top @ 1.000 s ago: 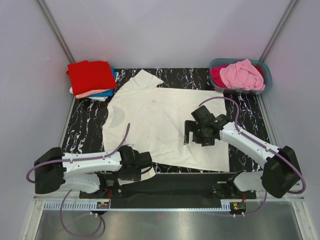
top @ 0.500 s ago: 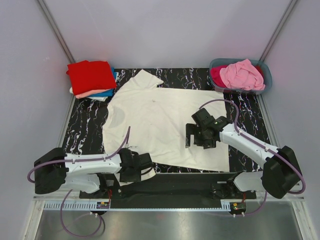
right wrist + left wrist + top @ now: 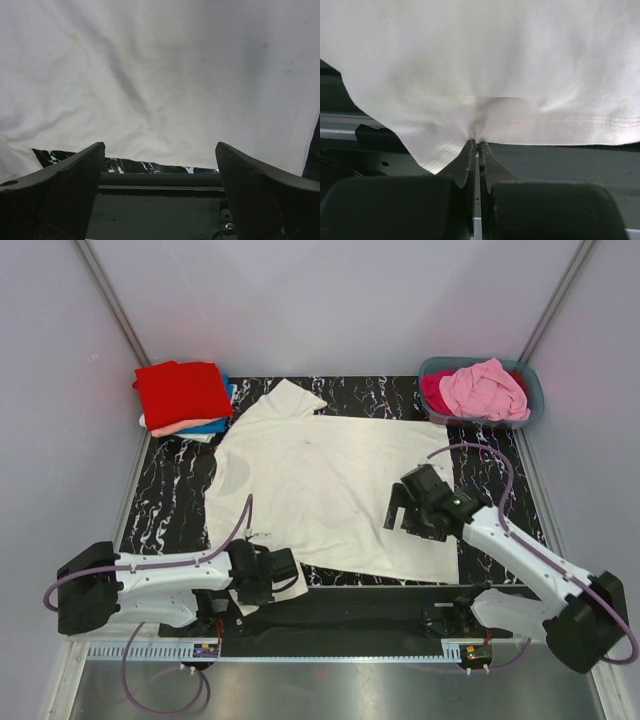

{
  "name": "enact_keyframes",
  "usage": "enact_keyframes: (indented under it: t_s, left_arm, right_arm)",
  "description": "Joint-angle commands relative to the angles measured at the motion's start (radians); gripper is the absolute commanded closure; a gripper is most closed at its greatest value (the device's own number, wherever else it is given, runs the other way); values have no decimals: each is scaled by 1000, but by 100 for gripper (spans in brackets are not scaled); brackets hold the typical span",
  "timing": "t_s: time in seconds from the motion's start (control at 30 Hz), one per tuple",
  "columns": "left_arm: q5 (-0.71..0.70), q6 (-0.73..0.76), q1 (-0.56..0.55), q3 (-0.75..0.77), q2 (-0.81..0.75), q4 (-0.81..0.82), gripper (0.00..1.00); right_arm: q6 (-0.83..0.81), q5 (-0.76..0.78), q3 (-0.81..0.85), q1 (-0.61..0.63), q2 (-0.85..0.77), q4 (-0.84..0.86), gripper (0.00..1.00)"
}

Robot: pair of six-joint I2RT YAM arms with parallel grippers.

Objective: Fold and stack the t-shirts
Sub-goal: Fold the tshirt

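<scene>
A large cream t-shirt (image 3: 320, 475) lies spread flat on the black marbled table (image 3: 170, 500). My left gripper (image 3: 296, 574) sits at the shirt's near-left hem and is shut on it. In the left wrist view the gripper (image 3: 477, 145) pinches the stitched hem, and the cream cloth (image 3: 480, 65) puckers at the tips. My right gripper (image 3: 394, 512) hovers open over the shirt's right half. In the right wrist view the gripper (image 3: 160, 146) has nothing between its wide fingers (image 3: 75, 175), with cream cloth (image 3: 160, 75) beyond them. A folded stack topped by a red t-shirt (image 3: 182, 392) sits back left.
A grey-blue tub (image 3: 532, 405) at the back right holds a pink t-shirt (image 3: 485, 388) and a magenta one (image 3: 434, 390). Salmon and blue folded shirts (image 3: 200, 427) show under the red one. A dark rail (image 3: 350, 610) runs along the near edge by the arm bases.
The left gripper has closed onto the cream shirt's near hem and lowered slightly. The right gripper, still open, has moved right over the shirt.
</scene>
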Motion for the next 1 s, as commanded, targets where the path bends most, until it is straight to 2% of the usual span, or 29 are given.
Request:
enact_keyframes:
  t_s: [0.0, 0.07, 0.17, 0.2, 0.33, 0.47, 0.67, 0.77, 0.97]
  left_arm:
    - [-36, -29, -5, -58, -15, 64, 100]
    - [-41, -26, -5, -62, -29, 66, 100]
    - [-45, -33, -5, -72, -57, 70, 100]
    - [-48, -36, -6, -76, -64, 72, 100]
    - [-48, -45, -6, -85, -87, 82, 100]
    - [-39, -41, -6, -90, -110, 113, 100]
    - [-51, -41, -5, -96, -133, 125, 100]
    - [-55, -39, -6, -95, -135, 135, 100]
    - [-51, -29, -5, -98, -139, 138, 100]
  right_arm:
    - [167, 98, -69, -43, -136, -36, 0]
    - [208, 78, -103, -90, -206, -53, 0]
    - [264, 29, -169, -260, -291, -85, 5]
    - [285, -23, -218, -370, -331, -87, 5]
    - [415, -143, -298, -480, -376, -75, 6]
    - [488, -140, -327, -499, -368, -148, 6]
    - [535, -304, -420, -499, -482, -178, 4]
    - [546, -309, -479, -499, -488, -119, 7]
    - [532, -217, -438, -499, -364, -73, 20]
